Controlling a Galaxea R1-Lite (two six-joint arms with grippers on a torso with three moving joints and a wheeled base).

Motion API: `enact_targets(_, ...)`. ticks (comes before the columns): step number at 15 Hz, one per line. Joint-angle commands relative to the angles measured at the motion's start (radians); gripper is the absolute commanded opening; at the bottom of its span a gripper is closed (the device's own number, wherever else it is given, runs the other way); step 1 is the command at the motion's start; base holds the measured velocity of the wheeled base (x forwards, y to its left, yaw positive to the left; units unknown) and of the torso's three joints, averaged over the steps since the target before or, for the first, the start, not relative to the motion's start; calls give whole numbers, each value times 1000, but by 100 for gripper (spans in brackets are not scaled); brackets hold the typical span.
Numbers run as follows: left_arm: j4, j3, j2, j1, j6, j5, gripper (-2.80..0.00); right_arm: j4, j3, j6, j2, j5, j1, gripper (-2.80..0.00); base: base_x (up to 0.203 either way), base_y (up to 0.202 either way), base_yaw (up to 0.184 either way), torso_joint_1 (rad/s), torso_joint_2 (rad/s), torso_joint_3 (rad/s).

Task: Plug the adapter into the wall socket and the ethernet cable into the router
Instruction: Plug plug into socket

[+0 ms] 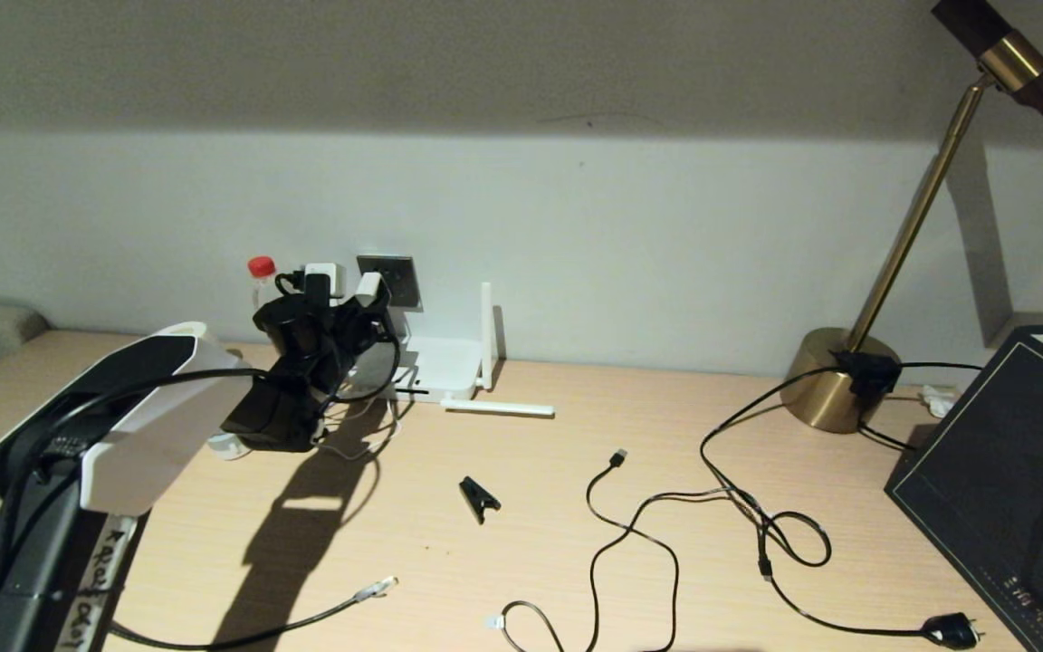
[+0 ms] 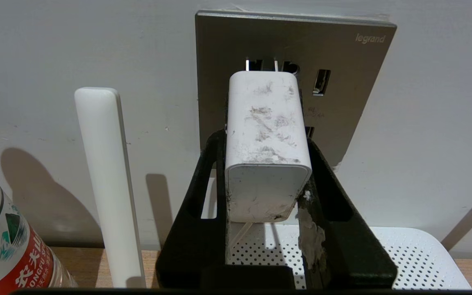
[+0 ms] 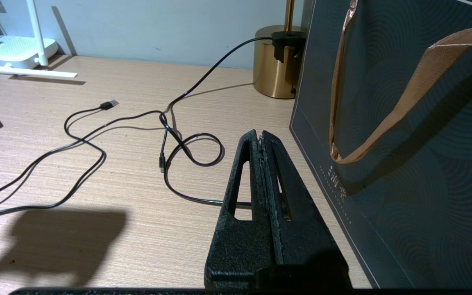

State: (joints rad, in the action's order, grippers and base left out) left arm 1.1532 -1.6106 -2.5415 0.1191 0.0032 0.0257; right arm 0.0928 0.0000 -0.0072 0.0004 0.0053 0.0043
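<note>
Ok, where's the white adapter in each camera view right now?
Head view: the adapter is at the wall, held up against the grey wall socket by the left gripper.
Left wrist view: adapter in the centre, clamped in the gripper, prongs at the socket.
Right wrist view: not in it.
Shared landmark: the white router.

I found my left gripper (image 2: 266, 180) hemmed in at the wall socket (image 2: 342, 82), upright antenna (image 2: 107, 184) and bottle (image 2: 10, 250) close beside it, router (image 2: 416, 258) directly beneath, loose black cables (image 1: 666, 525) strewn mid-desk, lamp base (image 1: 834, 380) and dark bag (image 1: 1001, 462) blocking the right.
</note>
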Motion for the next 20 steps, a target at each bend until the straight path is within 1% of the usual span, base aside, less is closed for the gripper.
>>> enact_targets(1, 6, 1, 3, 4, 0, -1, -280, 1, 35, 0, 1, 1, 0, -280, 0, 0, 0, 0, 0, 0)
enact_targets(6, 6, 3, 1, 22, 0, -1, -280, 1, 35, 0, 1, 1, 0, -280, 0, 0, 0, 0, 0, 0)
enact_targets(10, 2, -2, 1, 22, 0, -3, -280, 1, 35, 0, 1, 1, 0, -280, 0, 0, 0, 0, 0, 0)
enact_targets(17, -61, -26, 32, 20, 0, 0, -280, 1, 35, 0, 1, 1, 0, -280, 0, 0, 0, 0, 0, 0)
enact_targets(20, -61, -26, 35, 17, 1, 0, -280, 1, 35, 0, 1, 1, 0, -280, 0, 0, 0, 0, 0, 0)
